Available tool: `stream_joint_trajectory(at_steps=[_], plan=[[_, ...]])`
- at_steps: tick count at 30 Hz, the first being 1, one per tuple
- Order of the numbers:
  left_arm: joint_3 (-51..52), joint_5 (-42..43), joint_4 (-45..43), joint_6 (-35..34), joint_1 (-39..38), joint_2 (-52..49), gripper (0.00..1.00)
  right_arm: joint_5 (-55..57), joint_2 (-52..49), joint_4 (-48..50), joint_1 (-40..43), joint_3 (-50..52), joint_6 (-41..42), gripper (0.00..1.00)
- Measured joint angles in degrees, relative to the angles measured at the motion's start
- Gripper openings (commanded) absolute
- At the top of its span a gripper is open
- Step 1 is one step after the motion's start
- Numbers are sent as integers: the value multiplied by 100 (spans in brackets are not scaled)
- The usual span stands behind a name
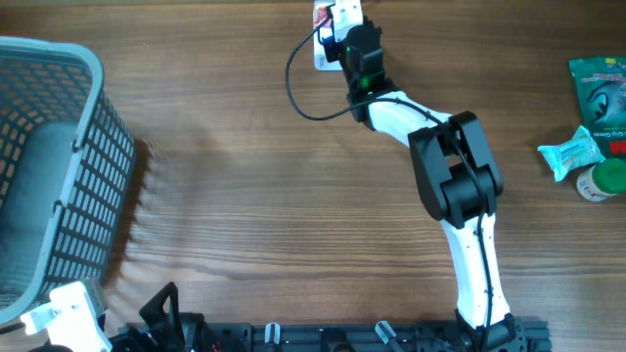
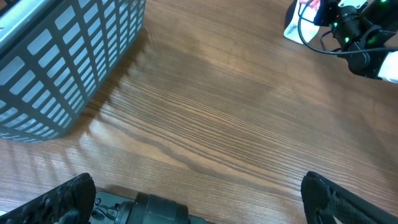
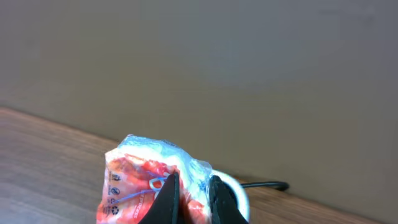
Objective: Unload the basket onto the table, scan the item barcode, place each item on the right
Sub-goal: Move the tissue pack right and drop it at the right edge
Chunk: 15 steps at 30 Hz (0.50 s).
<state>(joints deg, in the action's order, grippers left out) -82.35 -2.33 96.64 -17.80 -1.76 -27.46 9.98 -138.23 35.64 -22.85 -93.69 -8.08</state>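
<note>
Clenched on a red-and-orange packet (image 3: 134,186), the right claw (image 3: 193,194) had both dark fingers pinching the crinkled clear wrapper at its edge. In the overhead view the packet (image 1: 324,34) sat at the 12 o'clock edge of the table, with the right claw (image 1: 337,39) on it. One white rounded object (image 3: 239,193) showed just behind the packet; what it was could not be told. One black cable (image 1: 293,88) looped out toward 9 o'clock from the wrist.

The left claw (image 2: 199,202) was released, its two fingers spread wide and holding nothing, low at 7 o'clock.

The table (image 1: 274,196) was brown wood-grain board, streaked lengthwise. Beyond its far edge rose a plain grey-beige wall (image 3: 199,62).

One grey slatted basket (image 1: 88,61) stood at 9 o'clock. At 3 o'clock lay three loose goods close together: one green pouch (image 1: 599,88), one pale teal wrapped pack (image 1: 569,152) and one green-lidded jar (image 1: 599,181). A bit of red showed between them, too cut off to name.
</note>
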Motion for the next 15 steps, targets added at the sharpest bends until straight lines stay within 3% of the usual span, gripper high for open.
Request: stream_joint_trajectory(at_steps=[1,3,7,9,11,15], plan=[[0,0,-4,0,0,0,100,-22,61,-140,-26,0,22,4],[-2,0,0,0,0,0,100,-94,627,-1600,-44,33,184,4],[-4,0,-7,0,0,0,100,87,2697,-4968,173,-42,293,4],[-11,0,0,0,0,0,100,409,3779,-6140,791,-131,334,4],[-9,2,-2,0,0,0,100,680,4089,-6808,1620,-192,354,4],[-9,0,-7,0,0,0,100,654,3475,-6789,3281,247,446,4]])
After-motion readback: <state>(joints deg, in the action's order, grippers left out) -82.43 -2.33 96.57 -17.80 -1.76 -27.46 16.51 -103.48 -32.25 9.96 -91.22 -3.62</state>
